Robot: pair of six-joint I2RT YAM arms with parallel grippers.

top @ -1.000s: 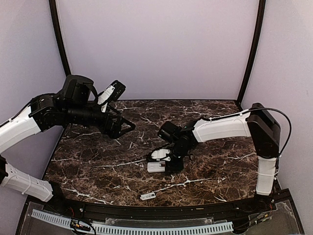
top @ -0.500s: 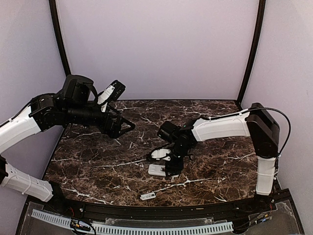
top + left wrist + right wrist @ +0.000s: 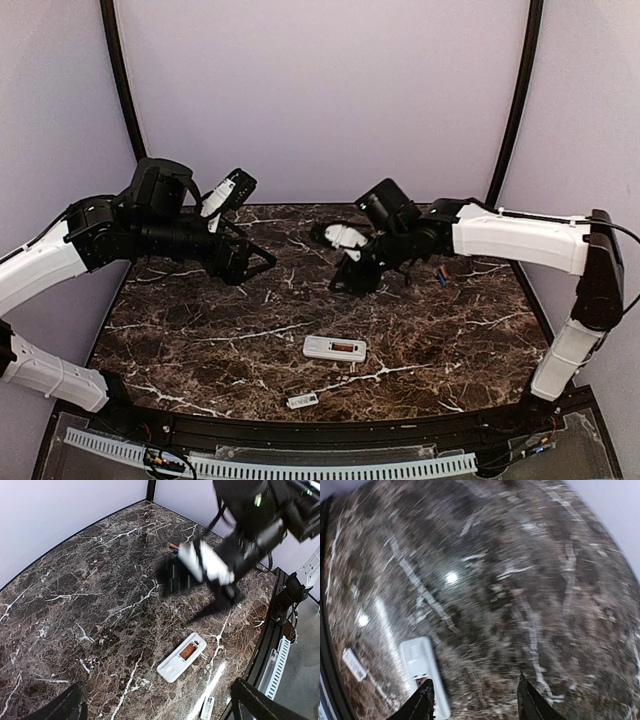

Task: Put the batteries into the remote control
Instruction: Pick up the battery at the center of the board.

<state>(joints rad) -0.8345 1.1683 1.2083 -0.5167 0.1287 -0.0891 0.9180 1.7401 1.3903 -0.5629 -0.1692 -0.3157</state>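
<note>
Right arm lifted away; remote control compartment holds orange-red battery

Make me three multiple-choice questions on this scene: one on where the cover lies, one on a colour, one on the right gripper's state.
1. Where does the cover lie?
A) on the table, nearer its front edge than the remote
B) on top of the remote
C) at the table's far edge

2. What colour is the battery in the remote's open bay?
A) green
B) orange-red
C) yellow

3. How is the right gripper?
A) shut on the remote
B) open above the table, holding nothing
C) pressed on the cover

Answers:
1 A: in the top view the cover sits between the remote and the front edge.
2 B: the left wrist view shows orange-red in the bay.
3 B: its jaws stand apart with only table between them.
</note>
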